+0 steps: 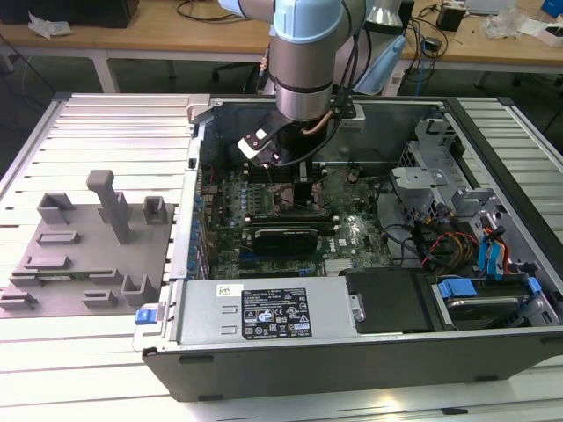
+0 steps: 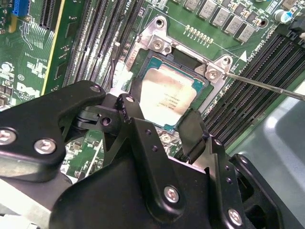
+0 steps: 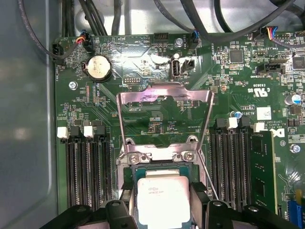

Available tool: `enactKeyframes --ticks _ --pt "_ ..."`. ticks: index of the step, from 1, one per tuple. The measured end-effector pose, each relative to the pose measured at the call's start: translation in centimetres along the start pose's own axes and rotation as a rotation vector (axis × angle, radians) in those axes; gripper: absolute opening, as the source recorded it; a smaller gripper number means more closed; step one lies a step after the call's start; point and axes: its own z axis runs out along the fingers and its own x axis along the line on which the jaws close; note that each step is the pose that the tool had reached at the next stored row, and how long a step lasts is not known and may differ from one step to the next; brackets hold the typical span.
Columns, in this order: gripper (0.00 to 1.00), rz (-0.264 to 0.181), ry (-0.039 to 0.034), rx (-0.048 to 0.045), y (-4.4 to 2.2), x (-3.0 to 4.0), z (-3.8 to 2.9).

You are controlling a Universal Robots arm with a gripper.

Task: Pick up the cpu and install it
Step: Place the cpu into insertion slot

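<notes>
The cpu [image 3: 163, 200], a flat square chip with a silvery top, sits low in the open motherboard socket [image 3: 162, 164], level with its frame. My gripper [image 3: 162, 196] stands straight over it, with one black finger [image 3: 127, 202] at one side of the chip and the other at the opposite side, both close against its edges. The second wrist view shows the cpu [image 2: 167, 95] between those fingers [image 2: 191, 125] inside the metal socket frame [image 2: 162, 45]. In the exterior view the gripper [image 1: 299, 189] reaches down into the computer case over the motherboard [image 1: 281, 220].
The socket's load plate [image 3: 164, 95] stands hinged open beyond the chip, and its thin lever [image 2: 267, 87] sticks out sideways. Memory slots [image 3: 88, 176] flank the socket. On the exterior view's left lies a grey fixture tray [image 1: 79, 255]. Power supply [image 1: 264, 312] and drive bays [image 1: 475, 264] crowd the case.
</notes>
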Motion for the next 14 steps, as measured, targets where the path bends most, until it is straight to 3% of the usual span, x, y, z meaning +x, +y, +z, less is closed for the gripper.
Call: enactKeyframes --ticks 14 --pt "0.58 0.0 0.0001 0.0 0.04 -0.01 -0.6"
